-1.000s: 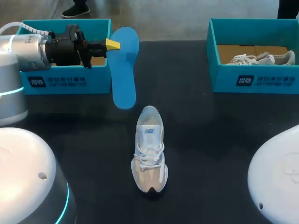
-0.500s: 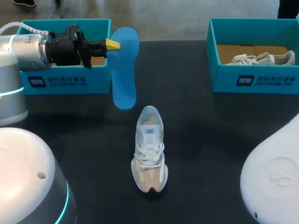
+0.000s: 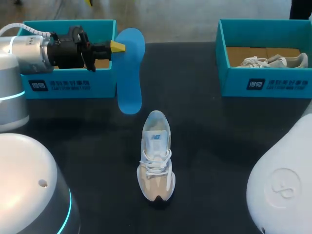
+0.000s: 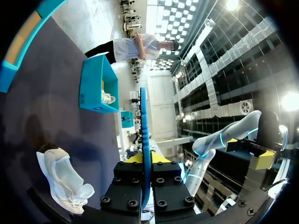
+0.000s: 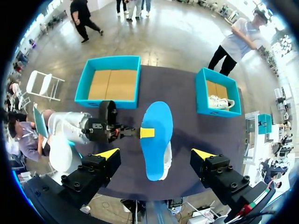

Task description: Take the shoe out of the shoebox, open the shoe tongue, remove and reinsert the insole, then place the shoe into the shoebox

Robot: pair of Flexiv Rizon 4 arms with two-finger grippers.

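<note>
Clamping insole (image 3: 130, 73) in left fingers (image 3: 117, 46)

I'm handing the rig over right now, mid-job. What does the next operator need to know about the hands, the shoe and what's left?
Left hand: shut on the blue foam insole, held above the table beside the empty teal cardboard shoebox.
Right hand: open, empty, high over the table.
White and beige sneaker: upright on the black table, toe towards the robot.
Second teal shoebox, far right, holds another white shoe.
Done: sneaker out of its box, insole removed.
Left: reinsert the insole, then place the sneaker in the shoebox.
</note>
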